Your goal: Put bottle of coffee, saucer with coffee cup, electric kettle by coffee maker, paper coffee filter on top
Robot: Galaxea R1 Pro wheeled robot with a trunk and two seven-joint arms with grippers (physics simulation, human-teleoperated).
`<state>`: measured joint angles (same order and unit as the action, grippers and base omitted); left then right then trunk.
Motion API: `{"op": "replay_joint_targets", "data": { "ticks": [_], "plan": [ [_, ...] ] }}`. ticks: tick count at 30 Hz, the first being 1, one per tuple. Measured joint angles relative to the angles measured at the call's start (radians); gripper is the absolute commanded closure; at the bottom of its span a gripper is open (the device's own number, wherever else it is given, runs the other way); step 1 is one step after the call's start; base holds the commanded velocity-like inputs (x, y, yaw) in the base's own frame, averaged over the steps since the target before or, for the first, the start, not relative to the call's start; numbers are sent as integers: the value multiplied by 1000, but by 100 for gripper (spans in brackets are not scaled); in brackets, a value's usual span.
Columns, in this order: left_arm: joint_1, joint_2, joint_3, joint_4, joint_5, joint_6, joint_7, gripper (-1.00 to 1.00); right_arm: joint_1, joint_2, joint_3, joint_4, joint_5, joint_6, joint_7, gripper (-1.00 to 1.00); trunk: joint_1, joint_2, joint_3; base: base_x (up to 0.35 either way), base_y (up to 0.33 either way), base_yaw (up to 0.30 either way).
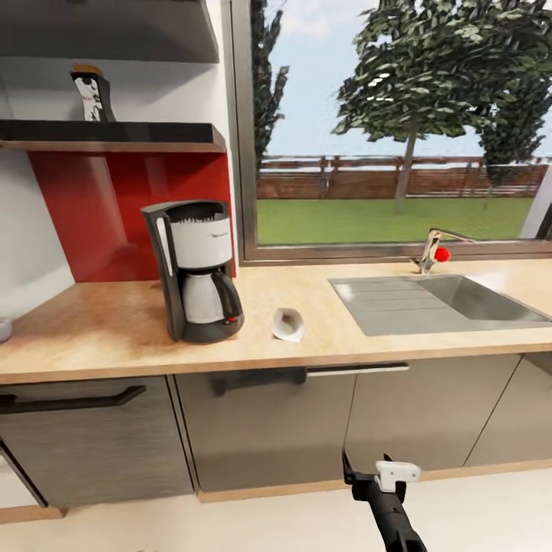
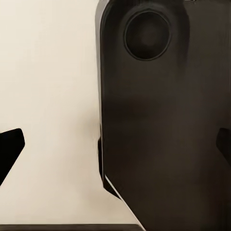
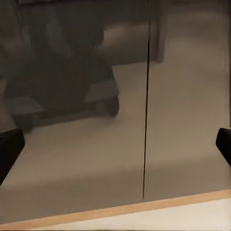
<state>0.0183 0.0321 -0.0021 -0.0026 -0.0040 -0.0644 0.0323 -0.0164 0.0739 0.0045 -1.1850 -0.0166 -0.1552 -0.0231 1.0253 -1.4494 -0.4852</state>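
The coffee maker [image 1: 195,268] stands on the tan countertop [image 1: 100,330], black with a silver middle and a carafe. Just to its right lies the white paper coffee filter [image 1: 288,323]. The bottle of coffee [image 1: 93,93] stands on the dark kitchen shelf [image 1: 115,134] above and to the left. My right arm [image 1: 387,498] hangs low in front of the cabinets, well below the counter. In the right wrist view my right gripper [image 3: 115,147] is open, facing a grey cabinet front. My left gripper [image 2: 115,147] is open too, over my own dark base and the pale floor.
A steel sink [image 1: 437,303] with a red-knobbed faucet [image 1: 433,249] takes up the counter's right part under the window. A small grey-white thing [image 1: 4,330] is cut off at the counter's far left. Grey drawer fronts [image 1: 84,437] run below, and a red backsplash [image 1: 115,207] sits behind the coffee maker.
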Motion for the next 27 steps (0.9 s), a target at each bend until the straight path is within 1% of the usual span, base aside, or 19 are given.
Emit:
{"op": "replay_joint_targets", "data": {
  "ticks": [3,5,6,7,9,11,12,13,14,15,16,17,20,21,22,23,24,25,27],
  "plan": [
    [0,1,1,0,0,0,-1,-100,0,1,0,-31,0,2,0,-100,0,0,1,-58,-43,27],
    [0,1,1,0,0,0,3,-100,0,0,1,-95,9,4,0,-100,0,0,1,-20,-15,10],
    [-1,1,1,0,0,0,10,-100,0,1,1,-133,20,8,0,-100,0,0,1,-8,-6,4],
    [-1,0,0,-1,0,0,24,-100,-1,1,2,-188,45,27,-1,-100,0,0,1,-5,-4,2],
    [-1,0,-1,-1,-2,0,46,-100,-3,5,13,-257,77,90,-2,-100,0,0,1,-3,-2,1],
    [-1,0,-2,-1,-2,0,57,-100,-7,7,29,-291,91,152,-3,-100,0,0,1,-2,-1,1],
    [-1,0,-2,-1,-2,0,60,-100,-11,7,36,-298,94,170,-3,-100,0,0,1,0,0,0],
    [-2,0,-4,-1,-3,0,63,-100,-23,8,47,-308,99,203,-4,-100,0,0,1,0,0,0],
    [-2,0,-5,-1,-3,0,66,-100,-61,9,64,-316,102,243,-5,-100,0,0,1,0,0,0],
    [-2,0,-6,-1,-3,0,67,-100,-89,9,72,-319,103,265,-5,-100,0,0,1,0,0,0],
    [-2,0,-6,-2,-4,0,68,-100,-103,10,75,-319,103,275,-6,-100,0,0,1,0,0,0],
    [-2,0,-8,-1,-4,0,69,-100,-151,15,82,-322,104,324,-6,-100,0,0,1,0,0,0],
    [-2,1,-9,0,-4,0,69,-100,-231,37,86,-322,104,431,-5,-100,0,0,1,0,0,0],
    [-1,5,-9,0,-4,0,69,-100,-277,52,88,-320,105,490,-4,-100,0,0,1,0,0,0],
    [0,8,-8,0,-3,0,69,-100,-308,61,95,-319,106,526,-4,-100,0,0,1,0,0,0],
    [0,10,-8,0,-3,0,69,-100,-323,64,102,-319,106,542,-4,-100,0,0,1,0,0,0],
    [0,12,-8,0,-3,0,70,-100,-347,68,122,-318,106,573,-5,-100,0,0,1,0,0,0],
    [0,13,-8,0,-3,0,70,-100,-358,69,134,-318,106,588,-5,-100,0,0,1,8,0,0],
    [0,17,-8,0,-2,0,71,-100,-388,73,177,-318,106,638,-6,-100,0,0,1,78,0,0]
  ]
}}
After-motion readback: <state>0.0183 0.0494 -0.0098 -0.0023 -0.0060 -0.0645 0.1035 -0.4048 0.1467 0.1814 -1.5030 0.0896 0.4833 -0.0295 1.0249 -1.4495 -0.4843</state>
